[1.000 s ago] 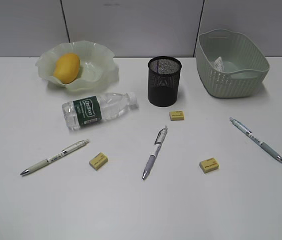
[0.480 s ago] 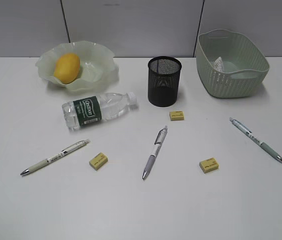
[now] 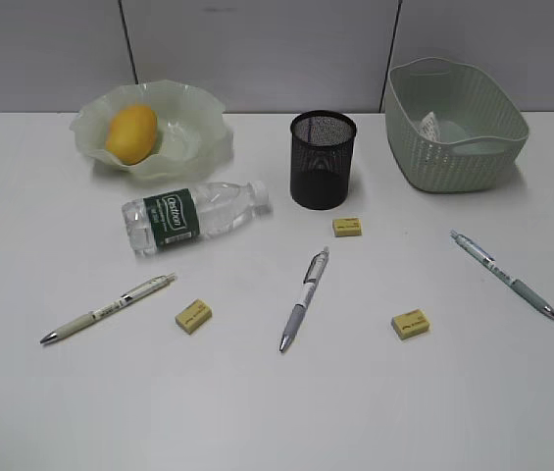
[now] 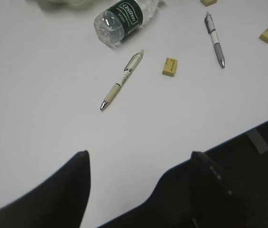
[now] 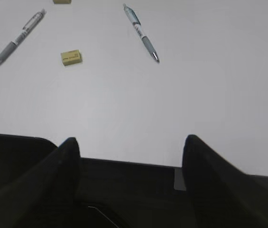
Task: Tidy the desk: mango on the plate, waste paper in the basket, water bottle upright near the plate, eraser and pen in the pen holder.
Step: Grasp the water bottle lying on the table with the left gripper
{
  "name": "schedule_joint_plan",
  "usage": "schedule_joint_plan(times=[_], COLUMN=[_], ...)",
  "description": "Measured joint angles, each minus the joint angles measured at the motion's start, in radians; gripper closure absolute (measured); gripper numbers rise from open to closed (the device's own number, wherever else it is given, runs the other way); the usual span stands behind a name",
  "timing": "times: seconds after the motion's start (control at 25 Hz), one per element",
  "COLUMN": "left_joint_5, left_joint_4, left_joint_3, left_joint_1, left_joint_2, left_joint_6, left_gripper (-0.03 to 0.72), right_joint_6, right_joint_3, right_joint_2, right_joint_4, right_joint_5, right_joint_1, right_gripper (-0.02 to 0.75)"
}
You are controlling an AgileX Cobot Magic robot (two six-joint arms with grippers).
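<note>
Basket point(image 3: 453, 147): right of the pen holder point(image 3: 323, 160); we see waste paper point(image 3: 431, 124) inside, binned.
Plate point(image 3: 198, 137): left of holder, cradling mango point(image 3: 130, 133).
Water bottle point(image 3: 190, 214): lying down front-left of holder, needs standing.
Left gripper point(image 4: 138, 159): jaws apart, empty.
Right gripper point(image 5: 131, 145): jaws apart, empty.

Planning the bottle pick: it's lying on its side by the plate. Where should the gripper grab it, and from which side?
Judging by its pose, grip the water bottle across its labelled middle, coming from above with the jaws spanning the barrel. It lies flat, cap toward the pen holder, and that section is wide and even; the neck is narrow and off-balance.
</note>
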Motion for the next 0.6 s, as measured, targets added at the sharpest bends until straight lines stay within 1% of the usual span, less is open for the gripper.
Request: schedule_joint_plan(times=[0.28, 0.48, 0.6], left_joint_5=[0.0, -0.01, -0.035], left_joint_4=[0.0, 0.0, 0.001], left_joint_3=[0.0, 0.0, -0.009], left_joint_1=[0.0, 0.0, 0.0], left_joint_2=[0.0, 0.006, 0.063], left_joint_6=[0.0, 0.0, 0.0], left_gripper=[0.197, 0.197, 0.197], right_joint_6=[0.0, -0.013, -0.027], right_joint_3=[0.134, 0.141, 0.142], right_joint_2=[-0.025, -0.025, -0.025], right_joint_4=[0.0, -0.001, -0.001], right_joint_5=[0.0, 0.001, 0.001], right_joint_1=[0.0, 0.0, 0.0], right_gripper=[0.209, 0.209, 0.217])
